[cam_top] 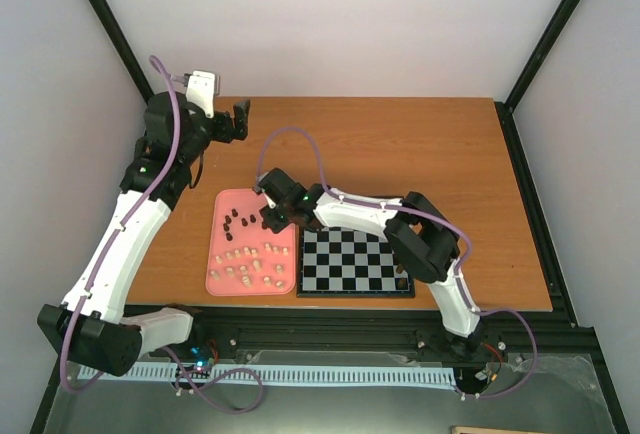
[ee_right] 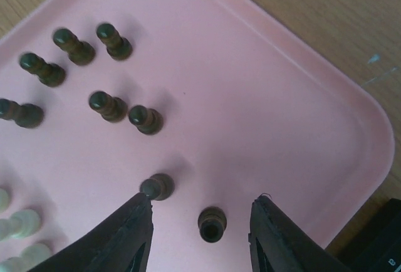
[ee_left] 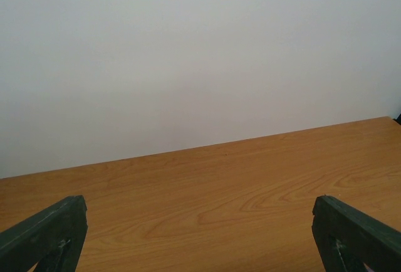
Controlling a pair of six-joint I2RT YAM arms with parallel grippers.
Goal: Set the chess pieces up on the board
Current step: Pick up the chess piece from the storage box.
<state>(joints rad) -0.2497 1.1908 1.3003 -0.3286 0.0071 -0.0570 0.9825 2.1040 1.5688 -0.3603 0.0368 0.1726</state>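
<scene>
Step in hand: pick-up from the pink tray point(ee_right: 263, 90), early in the job.

- Right gripper point(ee_right: 202, 204) is low over the tray's corner area, jaws open and holding nothing. They straddle one dark chessman point(ee_right: 212, 224) seen from above; I cannot tell what kind it is.
- A dark pawn point(ee_right: 156, 187) stands just beside the left-hand finger point(ee_right: 128, 234), near enough to be knocked.
- Tray contents: six more dark pieces point(ee_right: 106, 106) standing loosely grouped farther in, and cream pieces point(cam_top: 250, 264) clustered at the near end.
- The board point(cam_top: 357, 262) lies just right of the tray and looks almost bare. There is a dark speck at its near right corner, by the arm, which I cannot identify.
- Left gripper point(ee_left: 197, 212) hangs over bare table point(ee_left: 219, 178) at the far left, jaws wide apart and holding nothing.

Next move, as I judge it: lower slightly, close squarely on the straddled piece without clipping the neighbouring pawn, lift straight up, and carry it right to the board.
</scene>
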